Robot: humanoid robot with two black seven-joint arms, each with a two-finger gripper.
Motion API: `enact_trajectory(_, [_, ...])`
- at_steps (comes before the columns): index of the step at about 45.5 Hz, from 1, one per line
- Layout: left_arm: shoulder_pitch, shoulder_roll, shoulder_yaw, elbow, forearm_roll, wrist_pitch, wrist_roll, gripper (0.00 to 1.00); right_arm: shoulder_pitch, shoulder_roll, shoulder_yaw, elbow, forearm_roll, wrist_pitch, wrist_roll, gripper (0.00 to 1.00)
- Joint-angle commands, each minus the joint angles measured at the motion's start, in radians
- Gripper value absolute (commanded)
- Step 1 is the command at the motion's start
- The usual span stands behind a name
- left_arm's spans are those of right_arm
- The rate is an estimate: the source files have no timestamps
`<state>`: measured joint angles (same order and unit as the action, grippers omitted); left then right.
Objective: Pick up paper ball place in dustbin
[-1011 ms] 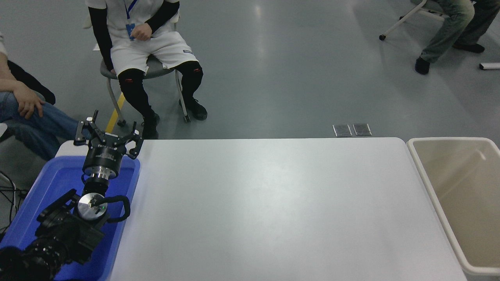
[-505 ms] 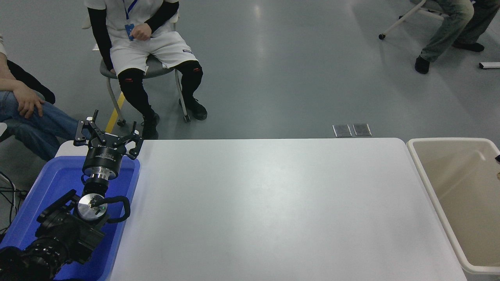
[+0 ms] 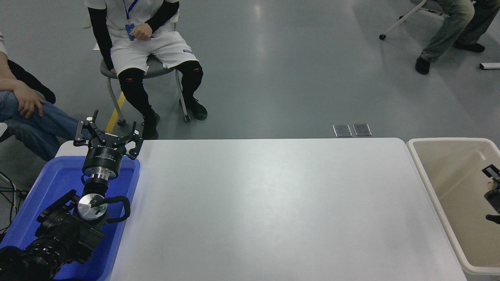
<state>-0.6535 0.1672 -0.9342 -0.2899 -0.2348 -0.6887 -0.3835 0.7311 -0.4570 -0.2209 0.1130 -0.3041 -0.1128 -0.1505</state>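
Note:
The beige dustbin [image 3: 449,139] stands off the table's right end. My right gripper [image 3: 492,193] pokes in from the picture's right edge, over the inside of the dustbin; only its black tips show. A tiny tan speck sits against it, and I cannot tell whether that is the paper ball, which shows nowhere else. My left gripper [image 3: 110,132] is parked at the lower left, open and holding nothing, above the far end of the blue tray [image 3: 54,171].
The white table [image 3: 265,203] spans the middle of the view. Two people sit on chairs beyond its far left corner, and another person's legs show at the top right. Cables hang off the left edge.
My right gripper has come into view from the right edge and moved lower and farther left over the dustbin. The left arm has not moved.

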Motion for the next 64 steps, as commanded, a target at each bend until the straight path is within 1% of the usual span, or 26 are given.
enact_trajectory(1, [0.000, 0.000, 0.000, 0.000, 0.000, 0.000, 0.000, 0.99, -0.009, 0.004, -0.009, -0.003, 0.003, -0.007, 0.000, 0.00])
enact_trajectory(3, [0.000, 0.000, 0.000, 0.000, 0.000, 0.000, 0.000, 0.99, -0.009, 0.004, -0.011, -0.004, 0.002, -0.008, 0.000, 0.00])
enact_trajectory(7, [0.000, 0.000, 0.000, 0.000, 0.000, 0.000, 0.000, 0.99, -0.009, 0.003, -0.012, -0.004, 0.002, -0.008, 0.000, 0.12])
enact_trajectory(8, [0.000, 0.000, 0.000, 0.000, 0.000, 0.000, 0.000, 0.99, -0.009, 0.003, -0.012, -0.006, 0.002, -0.010, 0.000, 0.18])
enact_trajectory(9, [0.000, 0.000, 0.000, 0.000, 0.000, 0.000, 0.000, 0.99, -0.009, 0.003, -0.012, -0.007, 0.002, -0.013, 0.000, 0.25])
enact_trajectory(12, [0.000, 0.000, 0.000, 0.000, 0.000, 0.000, 0.000, 0.99, -0.009, 0.001, -0.012, -0.016, 0.002, -0.039, 0.000, 0.55])
enact_trajectory(14, [0.000, 0.000, 0.000, 0.000, 0.000, 0.000, 0.000, 0.99, -0.009, 0.000, -0.012, -0.016, 0.002, -0.060, 0.000, 0.71])
enact_trajectory(15, [0.000, 0.000, 0.000, 0.000, 0.000, 0.000, 0.000, 0.99, -0.009, 0.000, -0.012, -0.016, 0.002, -0.071, 0.000, 0.77])
enact_trajectory(16, [0.000, 0.000, 0.000, 0.000, 0.000, 0.000, 0.000, 0.99, -0.009, 0.000, -0.011, -0.016, 0.003, -0.080, 0.000, 0.81])
enact_trajectory(17, [0.000, 0.000, 0.000, 0.000, 0.000, 0.000, 0.000, 0.99, -0.009, 0.000, -0.011, -0.016, 0.003, -0.090, 0.000, 0.83])
enact_trajectory(22, [0.000, 0.000, 0.000, 0.000, 0.000, -0.002, 0.000, 0.99, -0.009, 0.003, -0.009, -0.015, 0.003, -0.104, 0.000, 0.86])
enact_trajectory(27, [0.000, 0.000, 0.000, 0.002, 0.000, 0.000, 0.000, 0.99, -0.007, 0.003, -0.005, -0.015, 0.003, -0.104, 0.000, 0.98])
enact_trajectory(54, [0.000, 0.000, 0.000, 0.000, 0.000, 0.000, 0.000, 0.99, 0.004, 0.000, 0.002, 0.005, 0.003, -0.100, 0.000, 1.00])
enact_trajectory(59, [0.000, 0.000, 0.000, 0.000, 0.000, 0.000, 0.000, 0.99, 0.034, -0.025, 0.029, 0.042, 0.005, -0.102, 0.000, 1.00])
enact_trajectory(64, [0.000, 0.000, 0.000, 0.002, 0.000, -0.002, 0.000, 0.99, 0.064, -0.092, 0.178, 0.125, 0.003, -0.100, 0.000, 1.00])
